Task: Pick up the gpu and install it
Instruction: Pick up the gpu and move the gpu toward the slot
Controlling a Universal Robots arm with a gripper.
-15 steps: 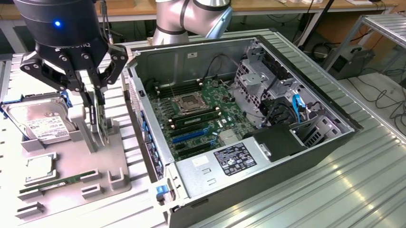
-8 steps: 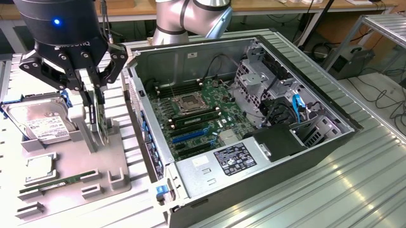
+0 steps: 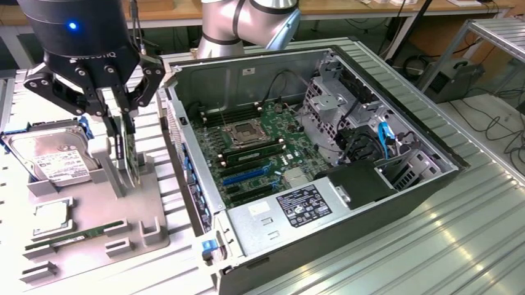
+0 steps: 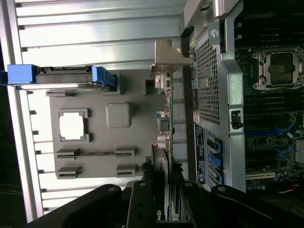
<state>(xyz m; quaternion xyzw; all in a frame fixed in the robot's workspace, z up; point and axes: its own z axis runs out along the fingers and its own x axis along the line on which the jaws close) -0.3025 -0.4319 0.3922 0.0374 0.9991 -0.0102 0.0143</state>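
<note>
Gpu (image 3: 123, 153) stands on edge right between the jaws, and the gripper (image 3: 117, 120) is clamped on its upper edge! The card's lower edge sits at the slot of the grey tray (image 3: 90, 215) directly beneath the jaws. In the wrist view its silver bracket (image 4: 166, 59) sticks out beyond the fingertips. Robotiq lettering reads upright on the gripper body. The hard drive (image 3: 49, 157) beside the jaws carries a white label, print unreadable.
</note>
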